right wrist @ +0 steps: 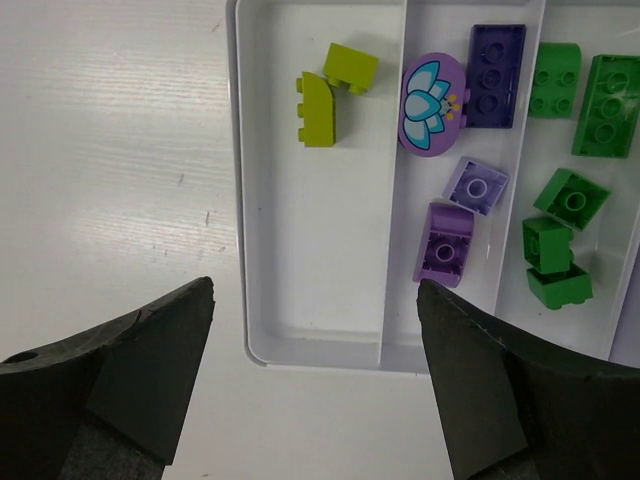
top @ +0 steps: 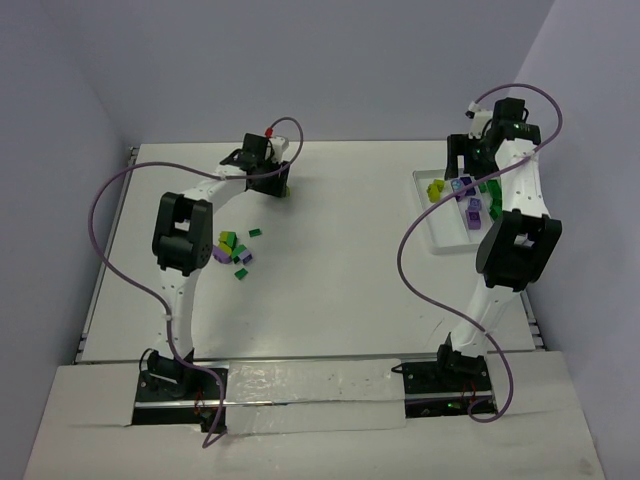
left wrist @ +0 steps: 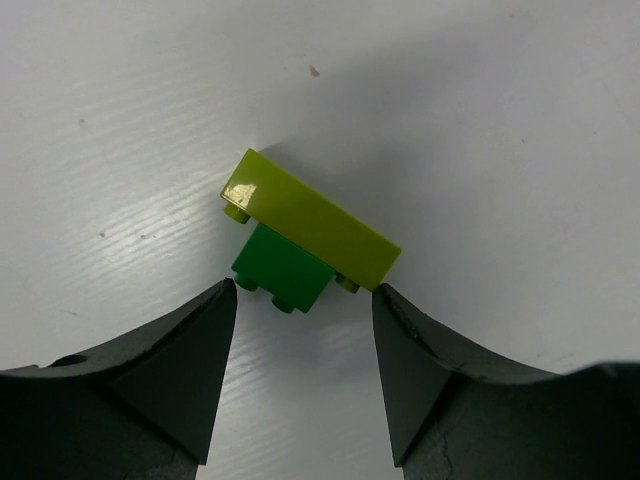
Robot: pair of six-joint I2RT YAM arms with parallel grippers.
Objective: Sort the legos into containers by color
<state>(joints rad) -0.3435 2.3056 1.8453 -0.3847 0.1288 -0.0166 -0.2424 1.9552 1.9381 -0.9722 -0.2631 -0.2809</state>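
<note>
Fingers of the left hand (left wrist: 303, 290) stand apart, gripping nothing, flanking a dark green brick (left wrist: 285, 270) that touches a yellow-green brick (left wrist: 310, 220) on the table (left wrist: 480, 120). Across it, the right hand (right wrist: 315, 285) hangs open above a corner of the tray (right wrist: 240, 200), whose 3 visible compartments hold yellow-green, purple and green legos (right wrist: 445, 245).

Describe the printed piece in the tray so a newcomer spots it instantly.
Find the white tray on the right of the table, then its compartment of purple pieces. There lies a purple oval piece; it alone bears a flower print.
</note>
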